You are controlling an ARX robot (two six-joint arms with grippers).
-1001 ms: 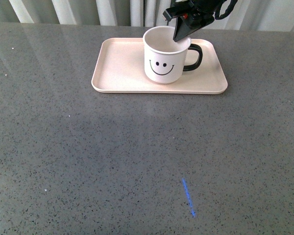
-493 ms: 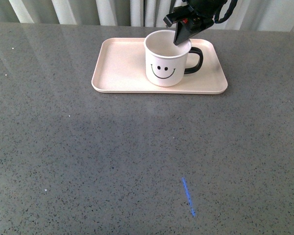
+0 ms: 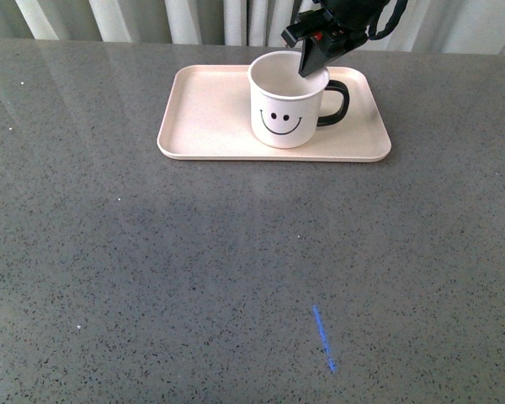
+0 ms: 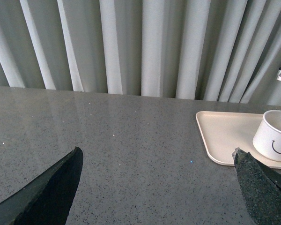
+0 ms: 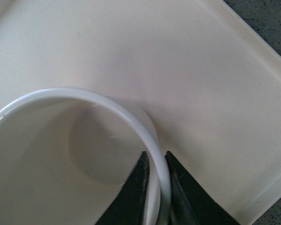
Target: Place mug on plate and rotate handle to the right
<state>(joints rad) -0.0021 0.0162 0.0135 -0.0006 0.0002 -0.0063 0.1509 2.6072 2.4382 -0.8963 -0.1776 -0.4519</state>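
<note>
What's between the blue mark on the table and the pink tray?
Nothing: the front view shows only bare grey table between the blue mark and the tray.

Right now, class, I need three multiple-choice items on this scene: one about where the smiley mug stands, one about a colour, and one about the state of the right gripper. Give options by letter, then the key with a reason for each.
1. Where does the mug stand?
A. on the bare grey table
B. on the plate
C. held in the air above the table

2. What colour is the handle?
A. black
B. cream
C. blue

3. How is the right gripper set?
A. wide open, away from the mug
B. shut on the handle
C. shut on the mug's rim, one finger inside and one outside

Key:
1 B, the front view shows the mug's base on the pale pink plate.
2 A, the loop is glossy black against the cream body.
3 C, the right wrist view shows the fingers pinching the white rim between them.
</note>
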